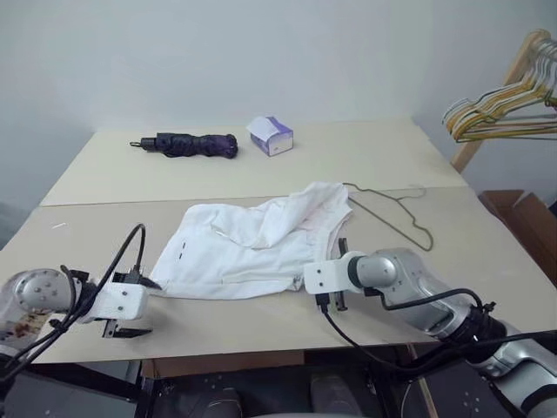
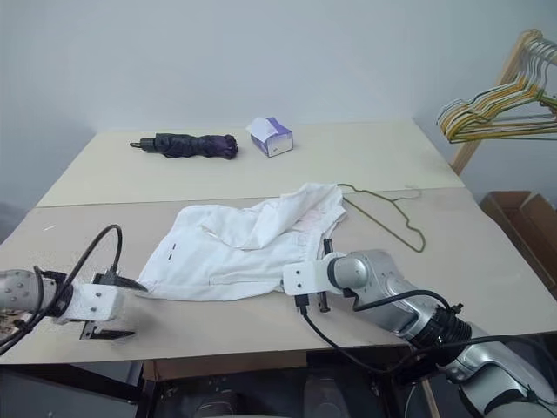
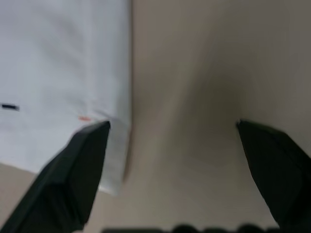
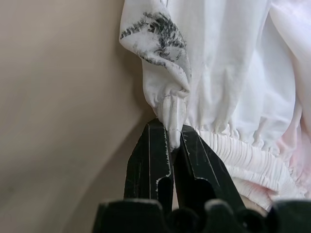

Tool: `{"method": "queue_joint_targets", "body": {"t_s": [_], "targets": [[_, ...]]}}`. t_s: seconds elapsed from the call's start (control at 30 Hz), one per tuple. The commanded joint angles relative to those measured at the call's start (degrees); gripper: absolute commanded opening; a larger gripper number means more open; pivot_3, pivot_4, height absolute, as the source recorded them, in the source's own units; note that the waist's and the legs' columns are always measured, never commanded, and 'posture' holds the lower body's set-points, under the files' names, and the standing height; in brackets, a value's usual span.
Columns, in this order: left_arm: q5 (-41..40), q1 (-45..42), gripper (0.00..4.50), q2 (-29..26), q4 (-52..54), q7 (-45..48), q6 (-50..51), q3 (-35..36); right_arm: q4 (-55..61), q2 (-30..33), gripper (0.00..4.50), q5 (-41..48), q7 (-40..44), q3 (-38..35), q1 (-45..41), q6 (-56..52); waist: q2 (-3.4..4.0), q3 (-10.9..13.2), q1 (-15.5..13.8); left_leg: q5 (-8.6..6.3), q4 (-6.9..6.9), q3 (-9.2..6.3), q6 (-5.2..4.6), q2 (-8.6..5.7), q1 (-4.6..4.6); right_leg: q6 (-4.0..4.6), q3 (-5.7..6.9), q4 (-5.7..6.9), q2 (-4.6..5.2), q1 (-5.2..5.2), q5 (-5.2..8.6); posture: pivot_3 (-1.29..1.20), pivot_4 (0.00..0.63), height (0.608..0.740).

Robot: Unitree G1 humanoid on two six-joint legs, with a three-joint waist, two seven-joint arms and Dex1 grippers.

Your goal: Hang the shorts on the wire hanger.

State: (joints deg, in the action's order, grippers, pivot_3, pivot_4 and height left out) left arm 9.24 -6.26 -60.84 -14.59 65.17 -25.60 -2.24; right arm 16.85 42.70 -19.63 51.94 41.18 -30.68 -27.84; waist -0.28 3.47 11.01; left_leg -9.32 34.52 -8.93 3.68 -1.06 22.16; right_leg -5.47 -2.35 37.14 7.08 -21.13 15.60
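Jaws, right: my right gripper [image 4: 174, 145] is clamped on a pinch of the shorts [image 1: 252, 244] at the gathered elastic waist edge, fingers [image 4: 148, 165] pressed together with cloth between them.
Jaws, left: my left gripper [image 3: 170, 145] stands wide apart, holding nothing, low over the table [image 1: 487, 252].
Left finger: one fingertip [image 3: 90, 145] overlaps the hem corner of the shorts in my wrist view; cannot tell if it touches. Other tip over bare tabletop.
Shorts: white, crumpled, lying flat on the table between my two grippers; waist end at my right jaws, hem end at my left jaws.
Marks: small red and dark marks on the cloth near the hem by my left jaws; grey smudged patch on a fold just beyond my right jaws.
Wire hanger [image 1: 392, 213]: thin dark wire, flat on the table beyond my right jaws, one end tucked at the far edge of the shorts.
Far from both jaws: folded dark purple umbrella [image 1: 187, 144] and white-purple tissue box [image 1: 271, 136], near each other.
Off table: bunch of coloured hangers [image 1: 500, 109] on a wooden rack [image 1: 513, 70], well beyond my right gripper.
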Motion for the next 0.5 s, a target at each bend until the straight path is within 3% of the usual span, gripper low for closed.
{"method": "queue_joint_targets", "body": {"t_s": [0.03,0.17,0.3,0.5], "targets": [[7.0,-1.8,4.50,1.2,-4.6,-6.7,-1.2,-3.0,1.7,0.1,0.03,-1.0,0.9,-3.1,0.1,1.4,0.19,-0.1,-0.1,0.00,-0.01,0.00,0.00,0.00,-0.06,0.00,0.00,0.00,0.00,0.04,0.00,-0.19,0.000,0.740],[13.3,-5.2,4.50,2.6,-8.4,-13.4,-0.2,-5.5,1.6,-0.1,0.03,-1.6,1.6,-4.0,0.4,1.6,0.72,-0.4,-0.6,0.00,-0.11,0.02,0.00,0.00,-0.24,0.00,-0.01,-0.01,0.01,0.14,0.01,-0.20,0.000,0.740],[16.6,-8.8,3.68,2.8,-12.2,-17.2,0.4,-7.7,1.6,-0.5,0.00,-2.0,2.1,-4.9,0.7,1.7,0.98,-0.6,-0.8,-0.02,-0.27,0.06,0.03,0.00,-0.81,-0.01,0.02,-0.03,0.05,0.45,0.04,-0.20,0.000,0.740],[17.9,-14.2,1.94,3.8,-16.3,-19.7,-1.1,-9.8,1.2,-1.3,0.00,-2.8,2.7,-5.7,1.2,2.2,0.88,-0.6,-0.3,0.00,-0.31,0.05,0.01,0.00,-0.78,-0.08,0.02,-0.10,0.06,0.68,0.14,-0.21,0.000,0.740]]}}
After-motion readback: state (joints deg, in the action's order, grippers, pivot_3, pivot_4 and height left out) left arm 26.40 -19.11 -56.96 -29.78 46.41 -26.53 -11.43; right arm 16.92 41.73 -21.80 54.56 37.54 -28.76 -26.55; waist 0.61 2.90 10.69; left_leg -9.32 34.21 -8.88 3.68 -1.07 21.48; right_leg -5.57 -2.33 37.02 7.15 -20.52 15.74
